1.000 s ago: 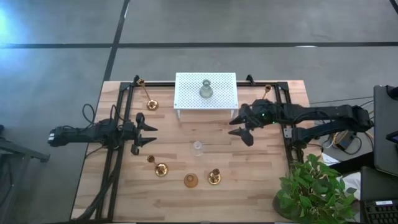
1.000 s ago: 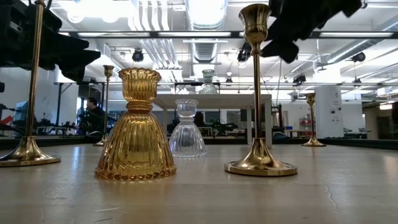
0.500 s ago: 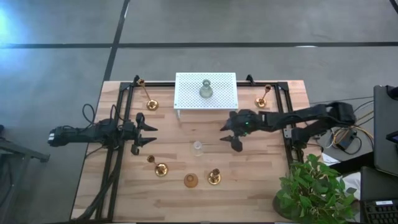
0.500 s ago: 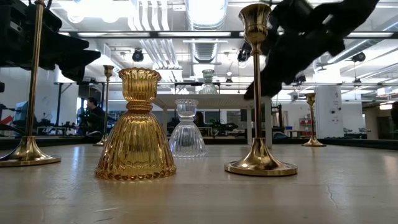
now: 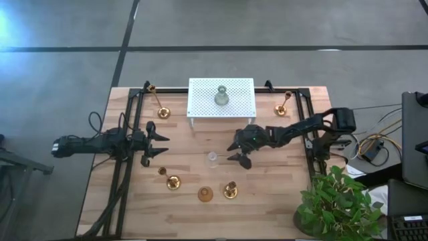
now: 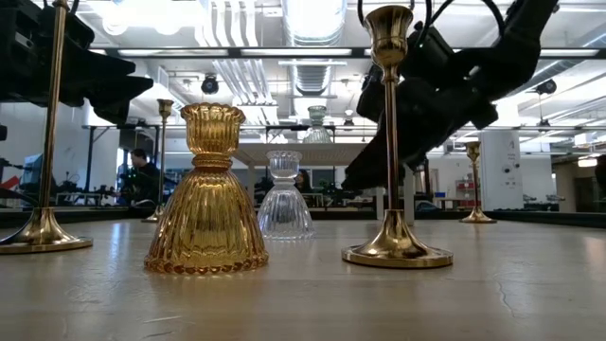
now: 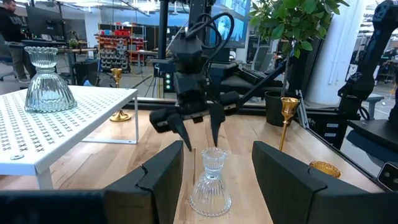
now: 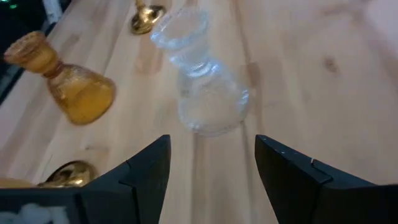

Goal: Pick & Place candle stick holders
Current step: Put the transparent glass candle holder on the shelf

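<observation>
Your clear glass holder (image 5: 212, 159) stands upright near the middle of the table (image 5: 281, 207), flared base down and cup pointing straight up, its long axis vertical. You have the right gripper (image 5: 235, 151) just beside it, fingers spread wide and aimed at it, not touching; the right wrist view shows the glass framed between the two open fingers (image 8: 147, 168). Toward the front edge stand an amber glass holder (image 5: 205, 195), a brass stick (image 5: 229, 189) just beside it and another brass stick (image 5: 172, 181) further over, all upright. On the white perforated rack (image 5: 221, 98) at the back sits the grey-green glass holder (image 5: 221, 96), also upright. Two more brass sticks stand at the back corners, one (image 5: 160, 107) beside the rack on your left arm's side, one (image 5: 282, 107) on the right arm's side. Your left gripper (image 5: 159, 146) waits open over the left side of the table, well apart from the clear glass
</observation>
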Controlling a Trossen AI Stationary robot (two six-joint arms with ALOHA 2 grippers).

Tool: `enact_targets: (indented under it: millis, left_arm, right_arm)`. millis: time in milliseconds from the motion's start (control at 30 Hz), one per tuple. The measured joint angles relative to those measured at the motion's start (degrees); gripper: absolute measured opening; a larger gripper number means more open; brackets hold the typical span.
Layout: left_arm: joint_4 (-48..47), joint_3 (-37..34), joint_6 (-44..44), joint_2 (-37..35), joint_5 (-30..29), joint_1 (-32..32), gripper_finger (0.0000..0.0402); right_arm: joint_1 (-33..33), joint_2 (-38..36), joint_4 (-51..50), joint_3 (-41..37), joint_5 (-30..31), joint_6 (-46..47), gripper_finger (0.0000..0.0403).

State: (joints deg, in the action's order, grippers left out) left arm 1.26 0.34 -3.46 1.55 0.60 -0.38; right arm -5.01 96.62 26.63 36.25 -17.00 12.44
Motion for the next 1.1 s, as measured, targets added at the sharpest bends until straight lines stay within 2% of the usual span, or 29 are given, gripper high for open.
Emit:
enact_targets:
  millis: [200,400,633,833,1100]
  left_arm:
    - [0.00,0.00,0.01,0.04,0.00,-0.02,0.0197]
    - [0.00,0.00,0.00,0.04,0.00,-0.02,0.0197]
    - [0.00,0.00,0.01,0.15,0.00,0.00,0.0197]
    - [0.00,0.00,0.00,0.17,0.00,-0.02,0.0197]
    - [0.00,0.00,0.02,0.19,0.00,-0.02,0.0197]
  right_arm:
    - [0.71,2.17,2.74,0.56,-2.37,3.16,0.0254]
    - [0.76,6.10,2.84,5.80,-2.35,-1.70,0.0287]
    - [1.03,12.13,2.14,12.78,-2.43,-0.60,0.0307]
    - [1.45,14.95,-0.97,17.61,-2.71,-0.39,0.0309]
    - [2.64,18.00,-3.57,22.10,-3.36,-0.43,0.0286]
